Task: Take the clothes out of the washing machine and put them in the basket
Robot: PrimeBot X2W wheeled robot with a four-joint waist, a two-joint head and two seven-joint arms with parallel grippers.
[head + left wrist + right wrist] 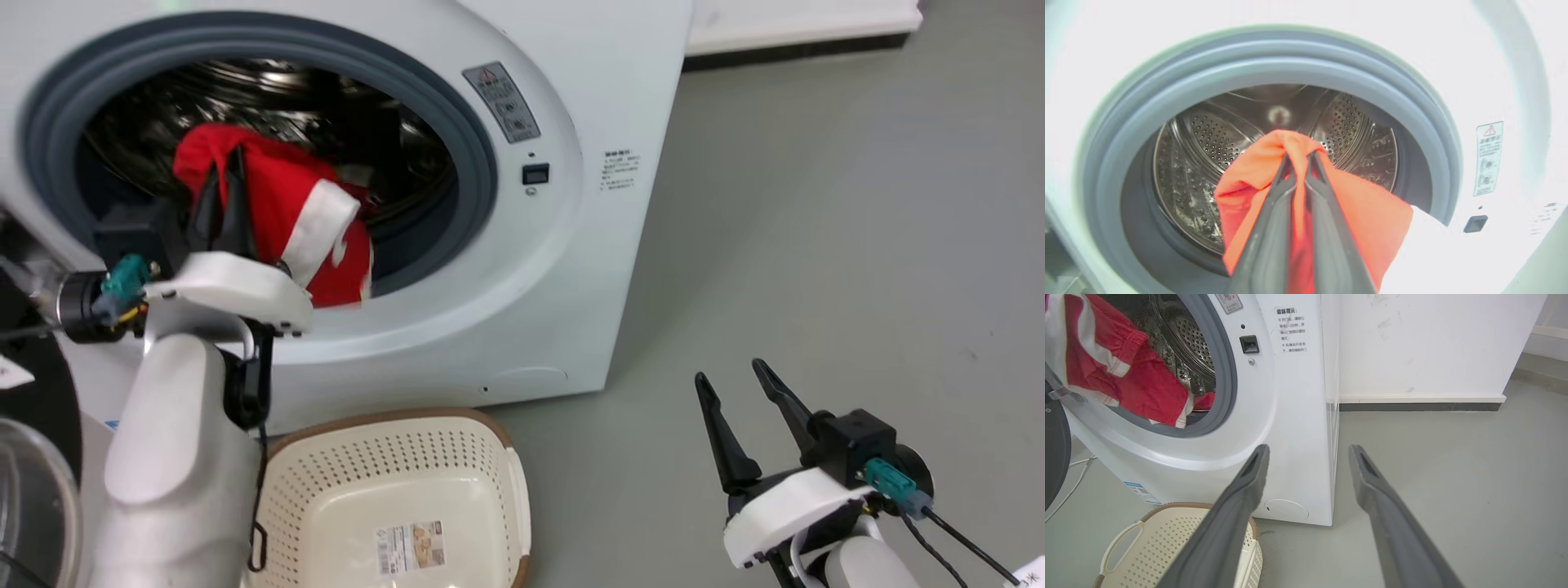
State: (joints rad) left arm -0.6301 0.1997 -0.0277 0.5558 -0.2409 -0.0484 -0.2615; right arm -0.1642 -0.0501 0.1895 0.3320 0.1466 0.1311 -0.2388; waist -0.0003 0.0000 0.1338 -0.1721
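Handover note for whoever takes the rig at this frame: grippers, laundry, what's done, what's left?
Left gripper shut on the red garment, held up in the washing machine porthole.
Right gripper open, idle over the floor beside the machine.
Basket on the floor below the porthole, no clothes in it.
Done: garment gripped. Left: drop it in the basket, then check the drum; red cloth low behind it may be a second piece.

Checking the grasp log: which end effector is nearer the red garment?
Left. The left end effector is shut on the red garment at the washing machine porthole; the right end effector hangs open over the floor, right of the basket.
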